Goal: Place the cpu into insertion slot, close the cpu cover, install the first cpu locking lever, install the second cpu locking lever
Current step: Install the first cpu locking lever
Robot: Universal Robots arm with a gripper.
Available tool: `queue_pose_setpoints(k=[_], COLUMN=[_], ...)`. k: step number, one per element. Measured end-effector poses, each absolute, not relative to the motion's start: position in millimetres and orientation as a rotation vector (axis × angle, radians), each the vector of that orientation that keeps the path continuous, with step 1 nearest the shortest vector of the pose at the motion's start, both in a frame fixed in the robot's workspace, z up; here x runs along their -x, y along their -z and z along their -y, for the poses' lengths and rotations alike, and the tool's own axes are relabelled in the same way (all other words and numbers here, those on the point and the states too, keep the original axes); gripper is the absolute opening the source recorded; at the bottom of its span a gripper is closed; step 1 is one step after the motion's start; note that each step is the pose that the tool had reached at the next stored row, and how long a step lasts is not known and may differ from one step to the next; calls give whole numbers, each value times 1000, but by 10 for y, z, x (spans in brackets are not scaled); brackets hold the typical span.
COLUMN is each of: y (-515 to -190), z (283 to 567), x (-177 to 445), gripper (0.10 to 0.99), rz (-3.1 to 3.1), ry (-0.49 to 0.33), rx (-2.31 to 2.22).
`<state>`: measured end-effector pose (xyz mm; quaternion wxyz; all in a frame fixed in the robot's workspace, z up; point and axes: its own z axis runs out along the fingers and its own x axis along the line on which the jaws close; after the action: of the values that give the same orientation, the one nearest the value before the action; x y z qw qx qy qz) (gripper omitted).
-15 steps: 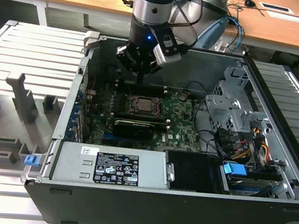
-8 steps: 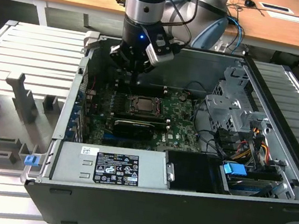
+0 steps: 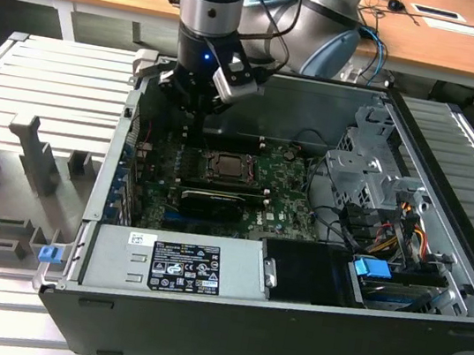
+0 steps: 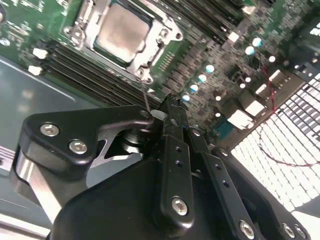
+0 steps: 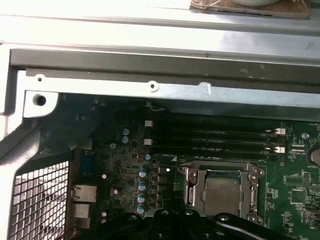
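We see a cpu [image 4: 121, 31] topped in dull, faintly brushed metal, its cover [image 5: 193, 192] bright bare metal, a glossy green board [image 4: 30, 15], a matt black gripper [image 4: 161, 111] with shiny steel screws [image 4: 50, 130], a smooth grey sheet-metal case [image 3: 318, 109], a ribbed pale metal table [image 3: 45, 86], satin wood-look desks [image 3: 435, 46]

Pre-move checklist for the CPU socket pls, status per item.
1. cpu seated in the insertion slot: ok, it lies flat in both wrist views.
2. cpu cover down over the chip: ok, the frame lies flat around it.
3. locking lever latched: not ok, the thin rod rises from the socket's corner up to the gripper.
4. Gripper's hold on that rod: cannot tell.
5. Gripper apart from the graphics card: ok, in the exterior view the socket lies between them.
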<state>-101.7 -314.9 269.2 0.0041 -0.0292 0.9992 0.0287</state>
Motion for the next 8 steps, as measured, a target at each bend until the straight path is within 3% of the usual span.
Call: queue_pose_setpoints(k=[8], y=[-2648], z=[3129], x=[1146], gripper=[106], rz=[-3131], ry=[-90], rx=[105])
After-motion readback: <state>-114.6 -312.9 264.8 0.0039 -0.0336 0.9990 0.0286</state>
